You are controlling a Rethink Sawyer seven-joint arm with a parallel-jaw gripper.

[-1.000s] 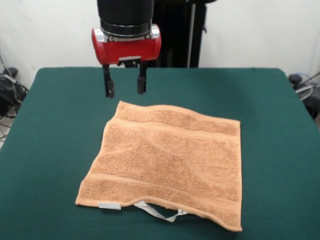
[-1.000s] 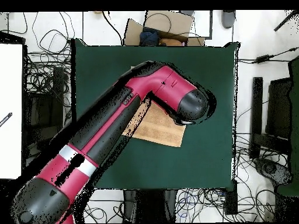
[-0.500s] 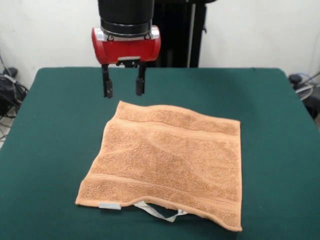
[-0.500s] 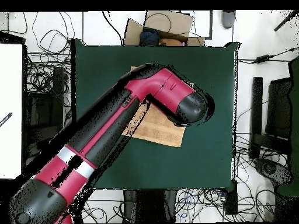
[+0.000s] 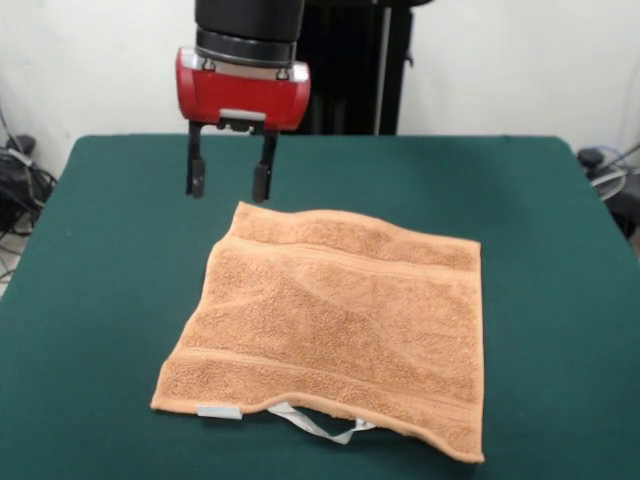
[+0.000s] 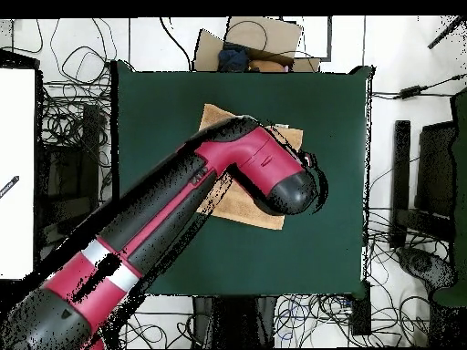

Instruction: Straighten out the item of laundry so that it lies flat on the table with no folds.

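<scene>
The item of laundry point(image 5: 340, 320) is a light orange-tan towel spread nearly flat on the dark green table point(image 5: 100, 260). A shallow crease runs across its middle, and its near edge curls up a little over a white tag loop point(image 5: 320, 425). A second small white tag point(image 5: 218, 411) sits at the near left corner. My gripper point(image 5: 228, 181) hangs open and empty just above the table, beyond the towel's far left corner, not touching it. In the overhead view the arm point(image 6: 182, 219) covers much of the towel point(image 6: 251, 202), and the gripper itself is hidden.
Cardboard boxes point(image 6: 255, 41) sit past one table edge in the overhead view, and cables point(image 6: 73, 118) lie on the floor around the table. A white panel point(image 6: 18, 173) stands at the left.
My gripper has shifted slightly left in the front view and a little closer to the towel's far corner. The towel has not moved.
</scene>
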